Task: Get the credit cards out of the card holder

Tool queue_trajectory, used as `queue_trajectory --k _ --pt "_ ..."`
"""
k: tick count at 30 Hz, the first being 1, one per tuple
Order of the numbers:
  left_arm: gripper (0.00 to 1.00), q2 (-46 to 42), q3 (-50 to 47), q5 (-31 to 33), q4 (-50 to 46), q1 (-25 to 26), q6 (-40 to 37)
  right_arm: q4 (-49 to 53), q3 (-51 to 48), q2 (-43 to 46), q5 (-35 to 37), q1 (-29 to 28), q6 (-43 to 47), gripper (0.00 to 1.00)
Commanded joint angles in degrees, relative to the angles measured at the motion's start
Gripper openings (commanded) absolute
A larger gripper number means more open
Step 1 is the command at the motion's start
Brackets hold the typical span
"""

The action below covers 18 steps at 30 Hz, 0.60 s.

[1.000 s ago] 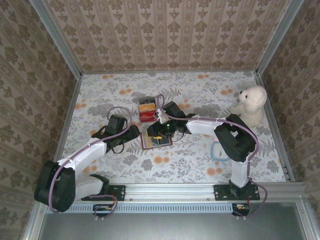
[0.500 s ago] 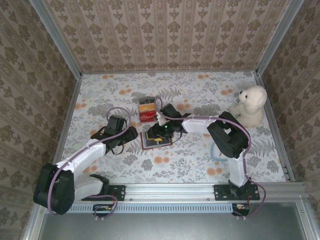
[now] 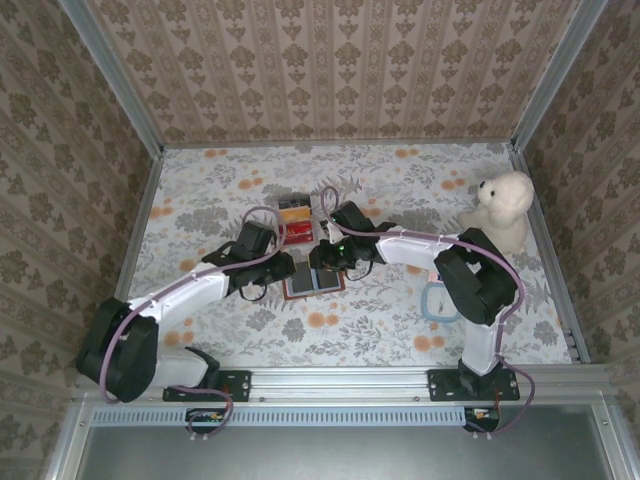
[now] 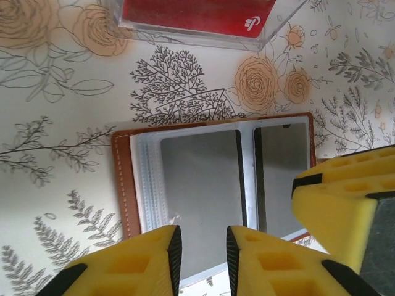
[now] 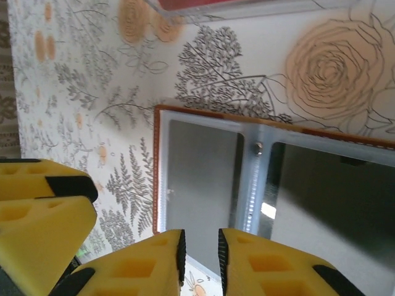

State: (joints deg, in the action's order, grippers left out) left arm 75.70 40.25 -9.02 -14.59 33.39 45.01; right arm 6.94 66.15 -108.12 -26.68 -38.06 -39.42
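Card holder (image 4: 203,185) lying open and flat at mid-table (image 3: 400,190), brown cover down and grey plastic sleeves (image 4: 197,179) up, presumably so the fingers can reach the pockets. Left gripper (image 4: 202,237) and right gripper (image 5: 200,243) hang close together over one edge of it. Each has its yellow fingers almost together with a thin gap; neither pinches anything. Just beyond the holder sits a clear box (image 4: 271,34) holding a red card (image 4: 197,15) with a small white logo. No writing is readable.
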Motion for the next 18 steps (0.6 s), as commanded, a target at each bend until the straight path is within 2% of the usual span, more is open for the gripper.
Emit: queue_trajectory --k 1,10,18 --pt "0.24 2.35 1.14 1.02 -0.77 0.61 0.68 0.52 -0.37 -1.84 0.85 0.01 -1.07 0.23" --pt "0.09 6.35 0.29 -0.34 2.95 1.06 1.69 -0.97 0.27 -4.65 -2.11 -0.04 -1.71 0.21" --pt "0.04 9.35 0.18 -0.39 3.87 1.09 2.13 -1.33 0.38 -5.68 -3.48 0.01 -1.63 0.18"
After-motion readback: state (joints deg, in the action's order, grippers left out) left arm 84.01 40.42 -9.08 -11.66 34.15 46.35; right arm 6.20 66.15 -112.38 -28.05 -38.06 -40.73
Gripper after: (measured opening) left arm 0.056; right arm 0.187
